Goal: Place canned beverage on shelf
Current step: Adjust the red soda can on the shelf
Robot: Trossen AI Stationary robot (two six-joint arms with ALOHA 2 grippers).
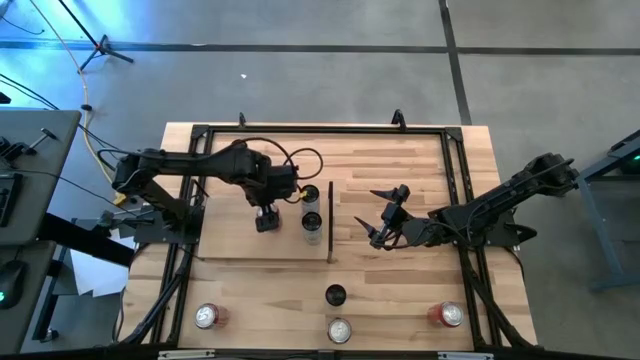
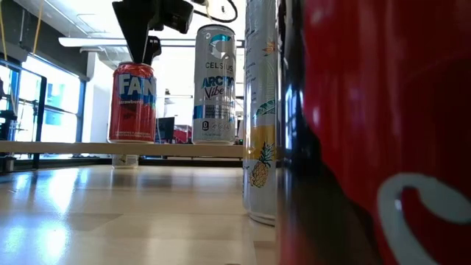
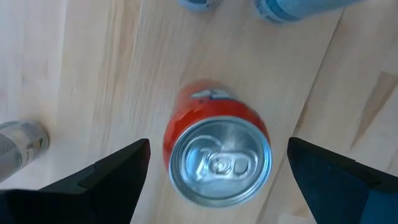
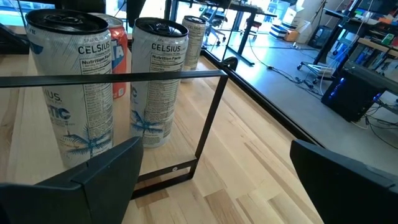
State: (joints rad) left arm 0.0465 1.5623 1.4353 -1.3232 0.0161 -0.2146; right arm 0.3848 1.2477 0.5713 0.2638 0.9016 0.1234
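So the left pincer [image 1: 266,220] is hanging straight over the red Fanta can [image 3: 216,157], fingers spread wide with a clear gap on both sides of it, not touching. That can stands upright on the shelf [image 1: 230,238], the pale wood panel in the middle of the worktop [image 1: 470,150], and from the low view you can see the pincer just above its top. Two tall Celsius cans [image 4: 68,87] stand close together on the shelf too, right beside the thin dark upright strip [image 1: 330,222] along its short edge.

Right pincer [image 1: 385,218] is on the other side of that strip, jaws open and holding nothing, pointing at the Celsius cans through the frame.

Along the near edge of the worktop, off the shelf, there's a red can [image 1: 207,317] on the left, a silver-topped can [image 1: 339,329] in the middle, a dark can [image 1: 335,295] just behind it, and another red can [image 1: 449,316] on the right.
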